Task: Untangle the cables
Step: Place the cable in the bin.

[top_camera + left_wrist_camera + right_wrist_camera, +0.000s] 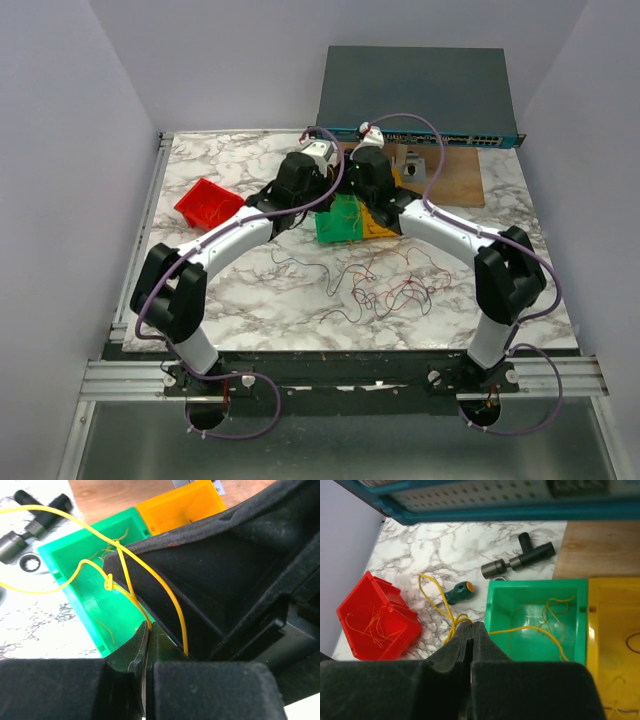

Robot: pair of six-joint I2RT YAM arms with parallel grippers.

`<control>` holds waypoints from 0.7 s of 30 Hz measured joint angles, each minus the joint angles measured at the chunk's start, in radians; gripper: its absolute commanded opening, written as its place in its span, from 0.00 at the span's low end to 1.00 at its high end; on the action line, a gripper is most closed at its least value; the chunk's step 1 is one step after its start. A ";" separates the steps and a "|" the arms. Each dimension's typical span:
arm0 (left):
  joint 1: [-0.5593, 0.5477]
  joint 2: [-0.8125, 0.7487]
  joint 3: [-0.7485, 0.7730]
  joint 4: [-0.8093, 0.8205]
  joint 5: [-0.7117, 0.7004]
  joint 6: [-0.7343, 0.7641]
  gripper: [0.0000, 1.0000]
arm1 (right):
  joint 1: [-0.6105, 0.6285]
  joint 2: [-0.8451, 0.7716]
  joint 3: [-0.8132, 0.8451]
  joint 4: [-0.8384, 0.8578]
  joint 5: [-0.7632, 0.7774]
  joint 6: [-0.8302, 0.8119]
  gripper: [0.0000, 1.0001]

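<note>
Closed left fingers (131,656) and right fingers (482,641) pinch a knotted yellow cable (108,583) over the green bin (330,232), frame centre; a few strands lie binned, but tangled cables (385,285) sprawl below on the surface (250,300).

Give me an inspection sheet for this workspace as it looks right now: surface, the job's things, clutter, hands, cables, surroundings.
Surface: marble table, veined top.
Job's things: yellow wire with a knot, stretched over the green bin; tangle of wires loose on the table; orange strands in the red bin; dark strand in the yellow bin.
Clutter: metal T-fitting, teal-handled tool, wooden board.
Hands: left hand shut on the yellow wire; right hand shut on it too.
Cables: lilac arm cables loop along both arms.
Surroundings: network switch behind the table; pale walls.
</note>
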 measured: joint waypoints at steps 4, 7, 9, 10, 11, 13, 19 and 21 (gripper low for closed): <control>0.013 -0.011 -0.003 0.008 -0.027 0.005 0.00 | 0.000 0.034 0.059 0.003 -0.032 -0.012 0.01; 0.011 -0.056 -0.028 0.027 -0.051 0.013 0.00 | 0.003 0.034 0.080 0.035 -0.065 -0.014 0.01; 0.006 -0.090 -0.047 0.039 -0.068 0.017 0.00 | 0.005 0.034 0.080 0.058 -0.083 -0.014 0.01; 0.004 -0.105 -0.058 0.047 -0.077 0.019 0.00 | 0.006 0.034 0.080 0.068 -0.092 -0.013 0.01; 0.003 -0.123 -0.073 0.059 -0.085 0.020 0.00 | 0.008 0.034 0.080 0.075 -0.099 -0.011 0.01; 0.002 -0.143 -0.098 0.084 -0.093 0.023 0.00 | 0.010 0.036 0.079 0.089 -0.101 -0.008 0.01; 0.002 -0.076 -0.076 0.092 -0.083 0.023 0.00 | 0.005 0.038 0.008 0.137 -0.041 0.003 0.01; 0.002 -0.026 -0.061 0.094 -0.070 0.019 0.00 | -0.002 0.040 -0.026 0.143 -0.013 0.007 0.01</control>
